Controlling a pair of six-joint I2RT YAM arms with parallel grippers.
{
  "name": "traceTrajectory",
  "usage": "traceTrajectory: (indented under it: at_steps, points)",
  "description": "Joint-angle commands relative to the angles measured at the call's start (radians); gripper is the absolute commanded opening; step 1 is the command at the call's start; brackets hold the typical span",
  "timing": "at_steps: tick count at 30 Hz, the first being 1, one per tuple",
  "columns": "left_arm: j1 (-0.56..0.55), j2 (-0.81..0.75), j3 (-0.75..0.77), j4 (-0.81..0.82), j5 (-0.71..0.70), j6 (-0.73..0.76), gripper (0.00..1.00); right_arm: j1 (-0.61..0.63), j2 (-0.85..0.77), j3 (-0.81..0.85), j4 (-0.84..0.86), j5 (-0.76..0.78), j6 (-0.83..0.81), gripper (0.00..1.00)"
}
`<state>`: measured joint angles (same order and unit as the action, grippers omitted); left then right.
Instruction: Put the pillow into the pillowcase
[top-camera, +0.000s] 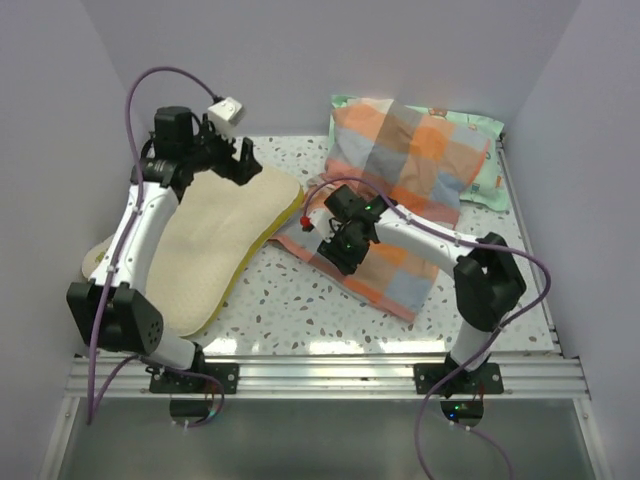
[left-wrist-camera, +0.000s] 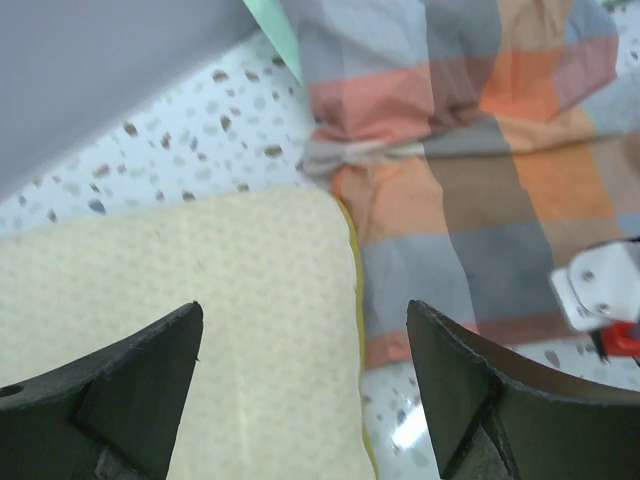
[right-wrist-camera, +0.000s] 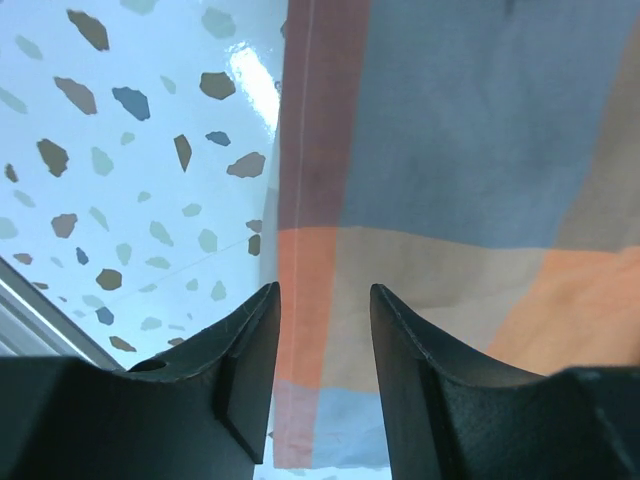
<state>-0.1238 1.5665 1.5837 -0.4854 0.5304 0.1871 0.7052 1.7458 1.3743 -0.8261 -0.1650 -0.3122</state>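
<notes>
The cream-yellow pillow (top-camera: 225, 250) lies flat on the left of the table, partly under my left arm. In the left wrist view its yellow-edged far corner (left-wrist-camera: 220, 290) lies below the fingers. The plaid pillowcase (top-camera: 405, 170) lies crumpled from the back right to the front middle, its left edge touching the pillow. My left gripper (top-camera: 240, 160) (left-wrist-camera: 305, 330) hovers wide open and empty over the pillow's far corner. My right gripper (top-camera: 345, 245) (right-wrist-camera: 325, 295) is open with a narrow gap, low over the pillowcase's hemmed edge (right-wrist-camera: 310, 190), holding nothing.
A mint-green cartoon-print pillow (top-camera: 485, 150) lies at the back right, mostly under the pillowcase. Grey walls close in the speckled table (top-camera: 300, 300) on three sides. A metal rail (top-camera: 320, 375) runs along the near edge. A white cable box (top-camera: 226, 109) hangs near the left wrist.
</notes>
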Motion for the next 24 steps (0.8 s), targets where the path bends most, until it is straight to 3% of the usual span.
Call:
traceTrajectory:
  at_steps: [1,8,16,24]
  points:
    - [0.024,-0.061,-0.209,-0.114,0.055,0.035,0.87,0.042,0.035,-0.02,0.053,0.129,0.045,0.45]
    - [0.082,-0.201,-0.437,-0.093,0.115,0.012,0.87,0.082,0.104,-0.023,0.085,0.145,0.081,0.4]
    - [0.085,-0.2,-0.476,-0.065,0.112,0.003,0.87,0.106,0.146,-0.001,0.078,0.102,0.096,0.41]
    - [0.085,-0.194,-0.478,-0.048,0.112,-0.015,0.88,0.116,0.199,0.025,0.094,0.162,0.105,0.41]
